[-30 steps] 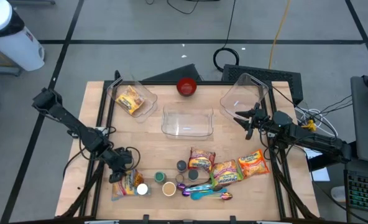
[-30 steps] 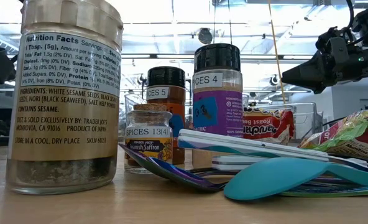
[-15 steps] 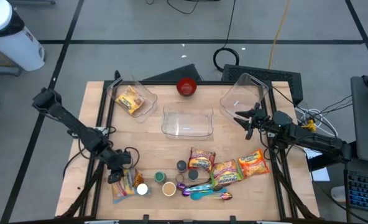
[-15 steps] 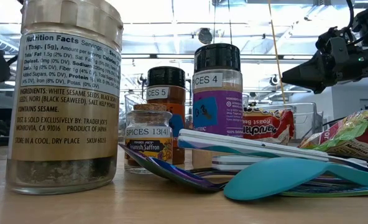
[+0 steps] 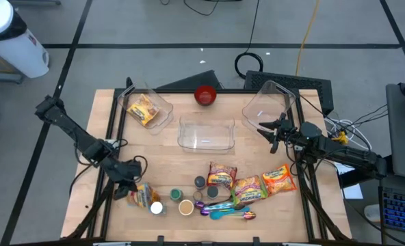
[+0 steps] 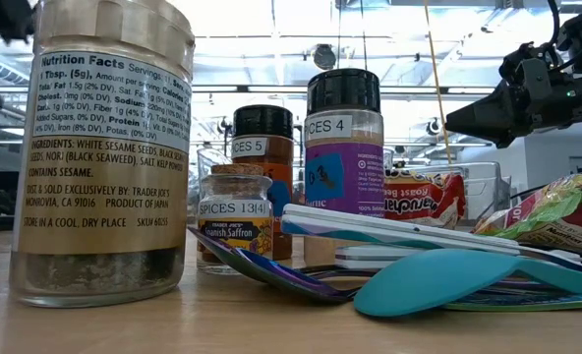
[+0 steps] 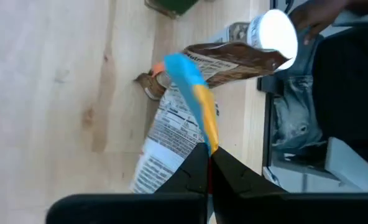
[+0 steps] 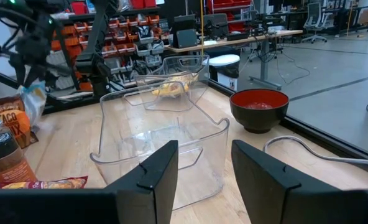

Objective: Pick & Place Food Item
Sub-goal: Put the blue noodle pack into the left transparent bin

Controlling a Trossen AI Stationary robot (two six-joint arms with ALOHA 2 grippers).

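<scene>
The blue-and-orange crinkled snack packet (image 5: pixel 141 196) sits at the table's front-left corner beside the spice jars, its edge pinched in the closed left gripper (image 5: pixel 126 189). The clear plastic tub at back left (image 5: pixel 148 108) contains one yellow packet; the centre clear rectangular bin (image 5: pixel 206 133) holds nothing. The right gripper (image 5: pixel 269 134) hovers half-parted, unladen, beside the tilted right-hand clear tub (image 5: pixel 269 104).

You have three clear plastic bins (image 5: pixel 206 133), one red bowl (image 5: pixel 205 95), six printed snack packets (image 5: pixel 221 175), six small spice jars (image 5: pixel 185 207), and a cluster of coloured plastic spoons (image 5: pixel 228 212) too overlapped to count.
</scene>
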